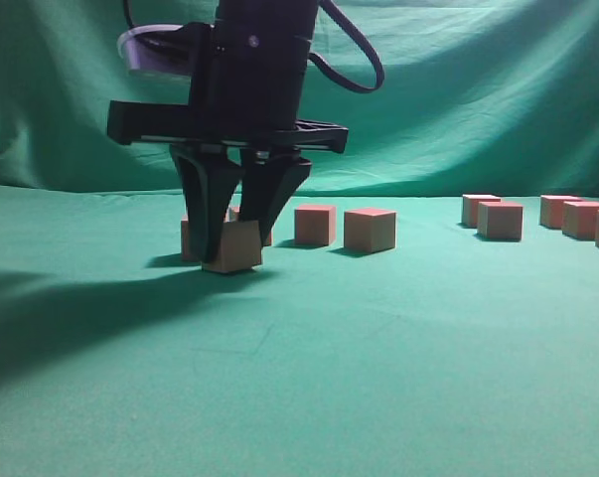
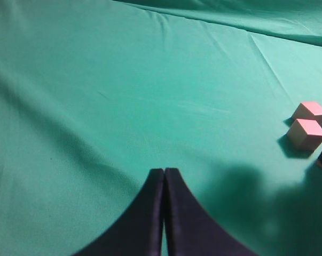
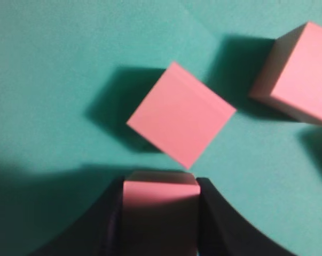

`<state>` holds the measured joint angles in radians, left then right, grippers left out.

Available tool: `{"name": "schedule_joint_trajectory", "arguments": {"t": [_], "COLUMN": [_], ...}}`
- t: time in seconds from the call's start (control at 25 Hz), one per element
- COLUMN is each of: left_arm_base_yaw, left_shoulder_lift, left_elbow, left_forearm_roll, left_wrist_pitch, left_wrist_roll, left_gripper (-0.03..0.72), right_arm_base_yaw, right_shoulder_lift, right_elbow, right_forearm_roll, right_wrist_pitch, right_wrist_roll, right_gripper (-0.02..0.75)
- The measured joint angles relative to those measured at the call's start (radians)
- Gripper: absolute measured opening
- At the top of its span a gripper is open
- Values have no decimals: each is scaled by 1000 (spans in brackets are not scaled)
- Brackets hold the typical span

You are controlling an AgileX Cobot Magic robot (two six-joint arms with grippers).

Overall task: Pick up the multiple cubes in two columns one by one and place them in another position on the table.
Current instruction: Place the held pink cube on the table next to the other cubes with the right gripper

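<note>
Gripping one cube between its fingers, right gripper sits low at the green table.
Left gripper: fingers pressed together, empty. More cubes stand well right.

Scene is dimly, unevenly lit. A broad dark shadow is cast across the green cloth at lower left of the exterior view. Soft blur is noted throughout; the pink cubes are rendered fuzzy-edged in the right wrist view.
</note>
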<state>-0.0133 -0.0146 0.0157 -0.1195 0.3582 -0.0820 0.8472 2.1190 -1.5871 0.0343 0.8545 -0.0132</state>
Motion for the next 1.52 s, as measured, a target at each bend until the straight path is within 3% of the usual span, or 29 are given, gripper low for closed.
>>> {"name": "schedule_joint_trajectory", "arguments": {"t": [0.36,0.56,0.68,0.96,1.08,1.36,1.52], "left_arm_base_yaw": [0,0,0,0,0,0,0], "left_shoulder_lift": [0,0,0,0,0,0,0], "left_elbow": [0,0,0,0,0,0,0], "left_forearm_roll": [0,0,0,0,0,0,0], "left_wrist_pitch": [0,0,0,0,0,0,0], "left_wrist_roll": [0,0,0,0,0,0,0], "left_gripper": [0,0,0,0,0,0,0], "right_arm_base_yaw": [0,0,0,0,0,-32,-161], "right_shoulder_lift": [2,2,2,-2,-18,-192,-329], "right_elbow": [-2,-2,-29,-257,-337,-316,-226], "right_forearm_roll": [-4,-6,-8,-77,-141,-235,-245], "right_wrist_pitch": [-10,-14,20,322,364,383,383], "right_wrist_roll": [0,0,0,-2,0,48,92], "right_gripper": [277,503,598,608,608,608,559]}}
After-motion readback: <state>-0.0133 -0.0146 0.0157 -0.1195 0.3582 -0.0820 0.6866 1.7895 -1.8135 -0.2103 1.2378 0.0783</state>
